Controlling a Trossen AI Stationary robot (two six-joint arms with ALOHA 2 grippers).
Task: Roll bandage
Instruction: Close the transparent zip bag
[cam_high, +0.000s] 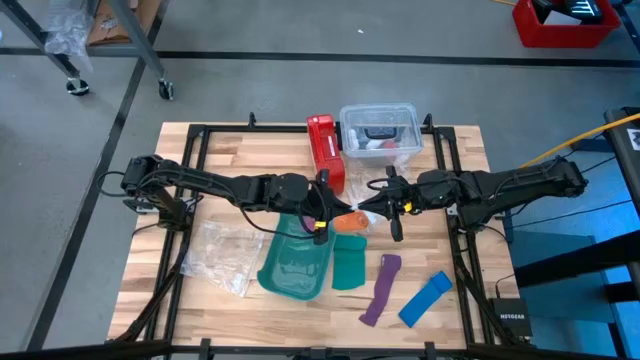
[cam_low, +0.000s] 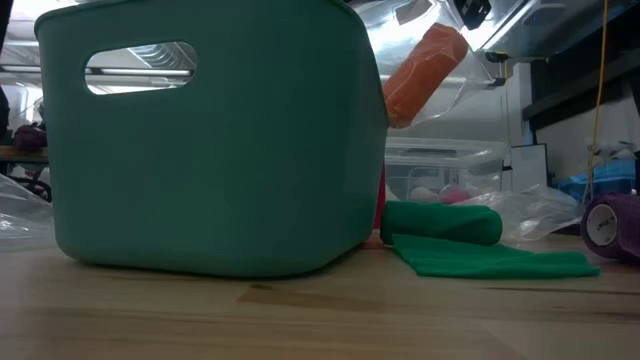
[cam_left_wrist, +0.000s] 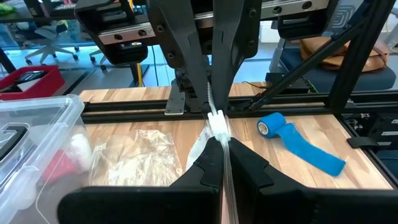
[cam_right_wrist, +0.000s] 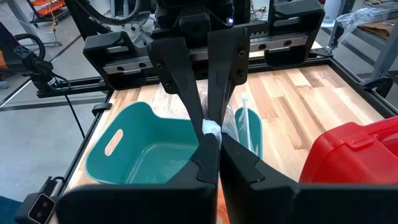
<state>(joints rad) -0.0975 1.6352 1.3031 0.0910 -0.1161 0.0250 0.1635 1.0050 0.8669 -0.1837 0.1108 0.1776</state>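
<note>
The bandage (cam_high: 350, 221) is hanging in a clear bag beside the teal bin (cam_high: 297, 262). Both the left gripper (cam_high: 322, 208) and right gripper (cam_high: 385, 205) are pinching the bag tight. Next, I think they must pull it open.

Two dark, slender jointed arms with black cables, yellow tags near the wrists.

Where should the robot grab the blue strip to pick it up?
Probably at its rolled end, from above: the blue strip lies flat on the table, and only the roll stands up enough to straddle. The flat tail gives little to pinch. Left gripper and right gripper are both mid-table, shut on a clear bag.
</note>
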